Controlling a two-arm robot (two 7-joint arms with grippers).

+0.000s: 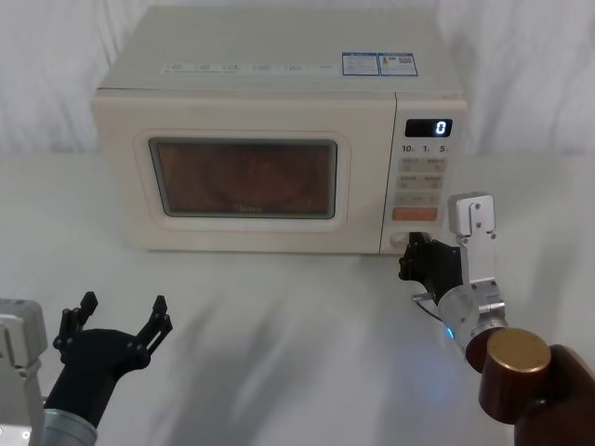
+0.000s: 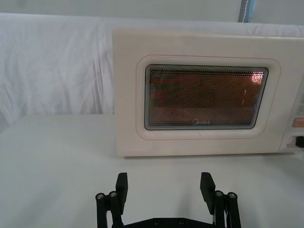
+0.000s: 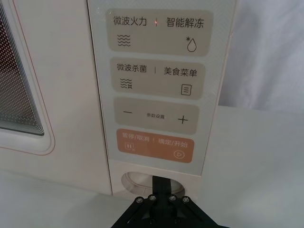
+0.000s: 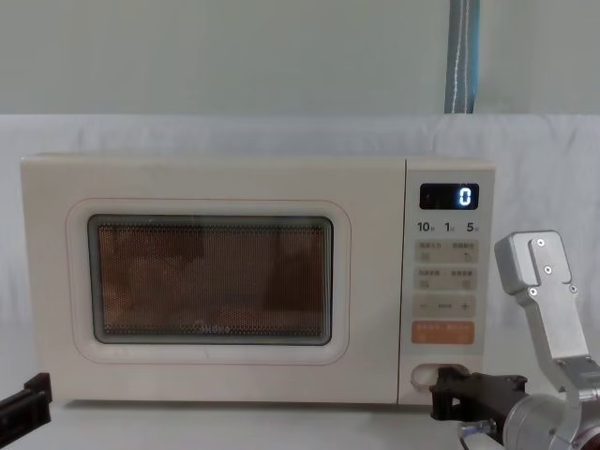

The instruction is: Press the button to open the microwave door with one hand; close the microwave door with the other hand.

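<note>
Pressing the wide cream pill-shaped button at the bottom of the narrow key panel is the step in hand. The black right gripper sits at the button with its fingers drawn together, holding nothing; contact appears made or imminent. Push straight inward along the button's axis, staying below the orange rectangular key. The cream microwave door with dark glass window remains shut on the cream boxy microwave. The black left gripper waits near-left on the white table, fingers spread wide and empty, leaving the door's swing path free.
</note>
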